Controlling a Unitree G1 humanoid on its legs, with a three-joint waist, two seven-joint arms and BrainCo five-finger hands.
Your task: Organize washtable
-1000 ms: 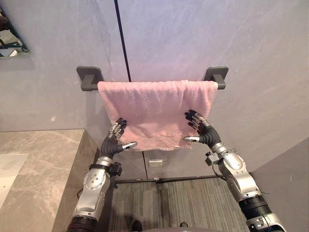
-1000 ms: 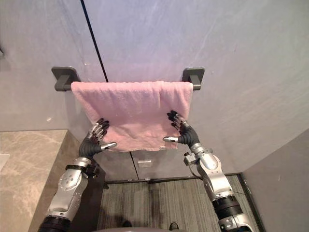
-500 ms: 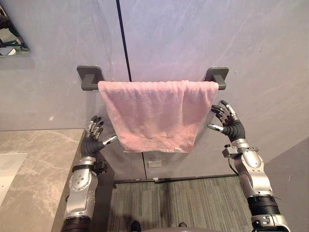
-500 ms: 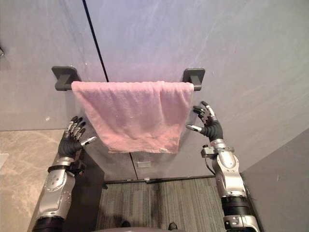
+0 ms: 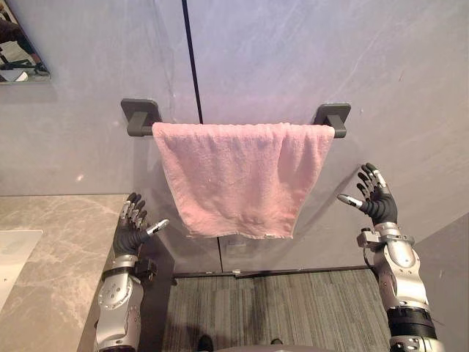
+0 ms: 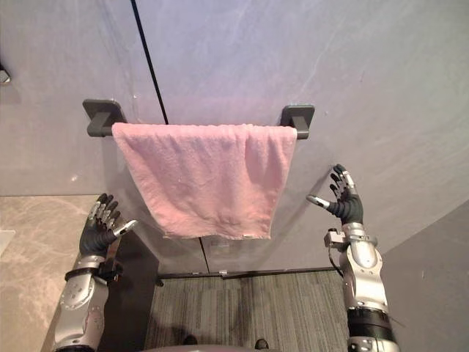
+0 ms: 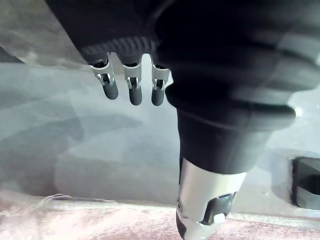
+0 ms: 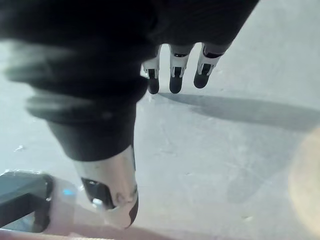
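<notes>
A pink towel point(image 5: 245, 176) hangs spread over a dark wall rail point(image 5: 141, 116) between its two brackets, its lower edge slanting slightly. My left hand point(image 5: 132, 229) is raised below and left of the towel, over the counter's corner, fingers straight and apart from the cloth. My right hand point(image 5: 375, 199) is held up to the right of the towel, open, touching nothing. In the left wrist view the towel's edge point(image 7: 100, 220) and a rail bracket point(image 7: 306, 189) lie past my left hand point(image 7: 131, 87); in the right wrist view my right hand point(image 8: 172, 75) faces the grey wall.
A marble washtable counter point(image 5: 58, 249) with a white basin edge point(image 5: 11, 253) runs along the left. A mirror corner point(image 5: 18, 51) sits at the upper left. Grey wall panels with a dark vertical seam point(image 5: 192, 59) stand behind the towel; striped grey floor point(image 5: 278, 308) lies below.
Both hands have drawn away from the towel, the left going down and left, the right going out to the right. The towel now hangs free and flatter on the rail.
</notes>
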